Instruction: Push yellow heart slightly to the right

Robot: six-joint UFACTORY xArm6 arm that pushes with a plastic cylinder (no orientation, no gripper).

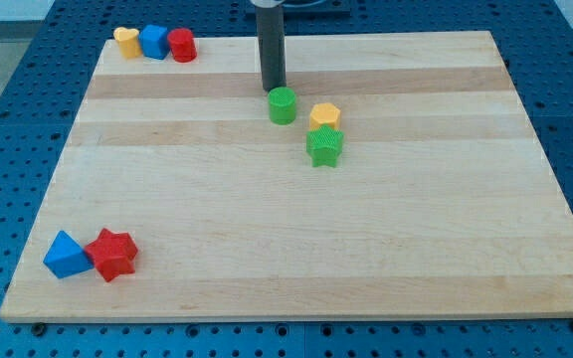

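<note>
Where the board's top-left corner lies, yellow heart, seemingly touching blue block

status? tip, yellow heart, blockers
My tip just behind the green cylinder block, top centre. Yellow heart block far off, top-left corner, blue block touching its right side, red cylinder block beyond.

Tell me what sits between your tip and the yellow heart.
Camera view: the blue block and red cylinder sit between my tip and the yellow heart.
</note>
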